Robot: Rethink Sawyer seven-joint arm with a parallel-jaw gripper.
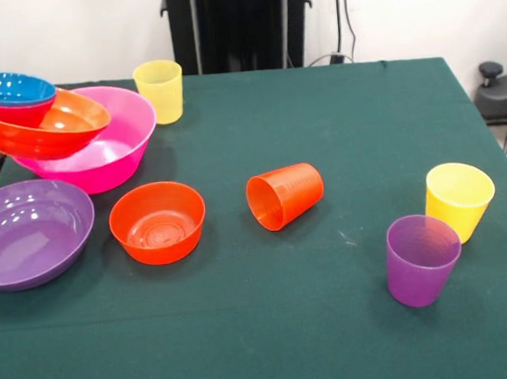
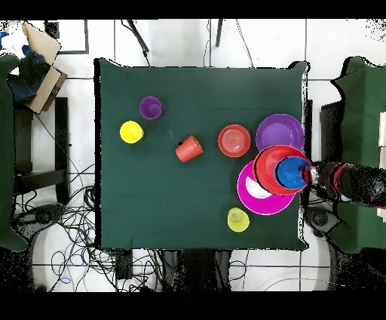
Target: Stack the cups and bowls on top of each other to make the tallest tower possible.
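Covering the table (image 1: 352, 322): dark green cloth; white wall (image 1: 65, 29) behind; pincer (image 2: 310, 175) by tower (image 1: 64, 125), grip state unclear.

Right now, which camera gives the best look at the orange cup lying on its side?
The front view: the orange cup lies tipped, its open mouth and ribbed wall clear. The overhead view shows the same cup only as a small shape.
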